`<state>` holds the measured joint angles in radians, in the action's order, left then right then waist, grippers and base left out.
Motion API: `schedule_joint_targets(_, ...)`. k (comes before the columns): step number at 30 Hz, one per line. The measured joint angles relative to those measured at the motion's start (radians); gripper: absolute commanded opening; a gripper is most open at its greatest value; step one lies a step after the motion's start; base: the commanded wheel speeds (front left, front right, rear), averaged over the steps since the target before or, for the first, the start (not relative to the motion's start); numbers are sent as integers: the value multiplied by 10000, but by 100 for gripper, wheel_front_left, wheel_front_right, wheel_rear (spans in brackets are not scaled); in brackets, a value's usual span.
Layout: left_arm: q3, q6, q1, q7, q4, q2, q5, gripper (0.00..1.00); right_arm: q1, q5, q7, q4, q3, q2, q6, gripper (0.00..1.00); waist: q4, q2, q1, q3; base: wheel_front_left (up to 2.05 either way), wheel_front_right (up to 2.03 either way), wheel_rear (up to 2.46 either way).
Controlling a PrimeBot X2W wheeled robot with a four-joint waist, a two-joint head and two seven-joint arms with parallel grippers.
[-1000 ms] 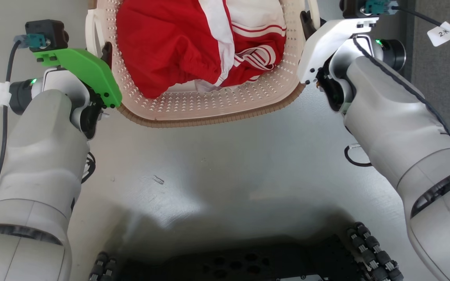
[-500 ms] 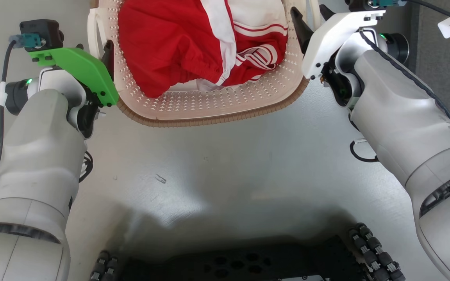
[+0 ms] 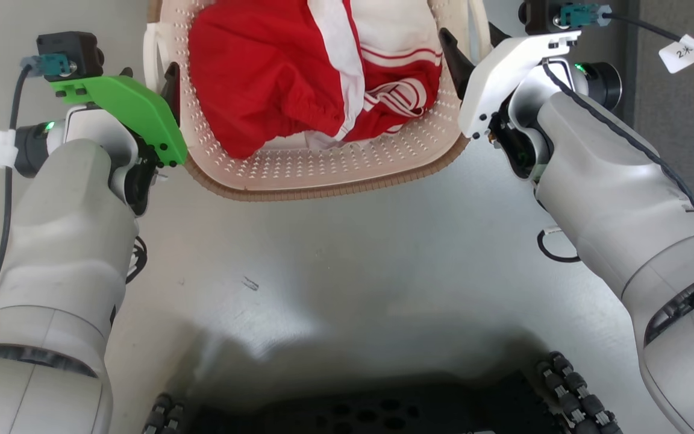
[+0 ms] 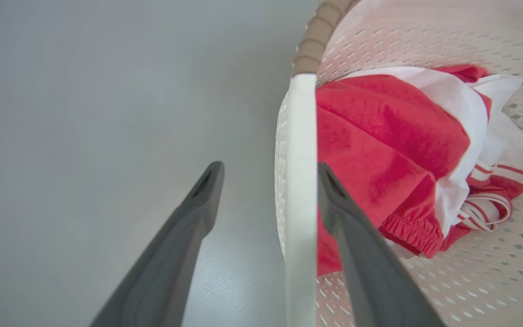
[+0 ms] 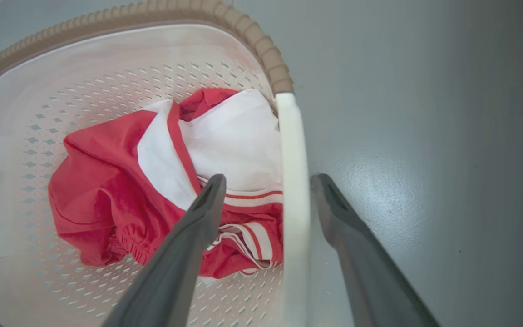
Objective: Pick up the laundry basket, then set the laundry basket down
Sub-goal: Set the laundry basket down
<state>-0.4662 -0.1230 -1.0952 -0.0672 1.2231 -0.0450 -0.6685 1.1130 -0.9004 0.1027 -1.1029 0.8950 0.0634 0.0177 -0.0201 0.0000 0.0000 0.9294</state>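
Astride basket handles (image 4: 298,136) (image 5: 292,150) — end effectors (image 4: 269,166) (image 5: 268,177), parted.

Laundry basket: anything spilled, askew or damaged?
Nothing stands out. The red-and-white clothes lie inside the laundry basket, none spilled over the rim. The left gripper and the right gripper each straddle a white side handle, jaws open.

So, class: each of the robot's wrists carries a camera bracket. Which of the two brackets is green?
The left wrist's bracket is the green one, a bright green plate beside the basket's left side. The right wrist's bracket has the same shape but is white.
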Motion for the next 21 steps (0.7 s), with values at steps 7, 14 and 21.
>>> schedule_joint_targets(7,-134,-6,230,-207,46,35,0,100,-192,-2,267,-119,128,-2,10,100,-20,0,0,-470,0,0,0)
schedule_joint_targets(14,-180,-10,509,-504,86,36,0,100,-424,-84,573,-224,178,-4,13,100,-58,0,0,-1062,0,0,0)
schedule_joint_targets(21,-343,-13,883,-849,111,36,42,100,-739,-88,880,-336,236,-8,13,100,-96,0,0,-1765,0,0,0)
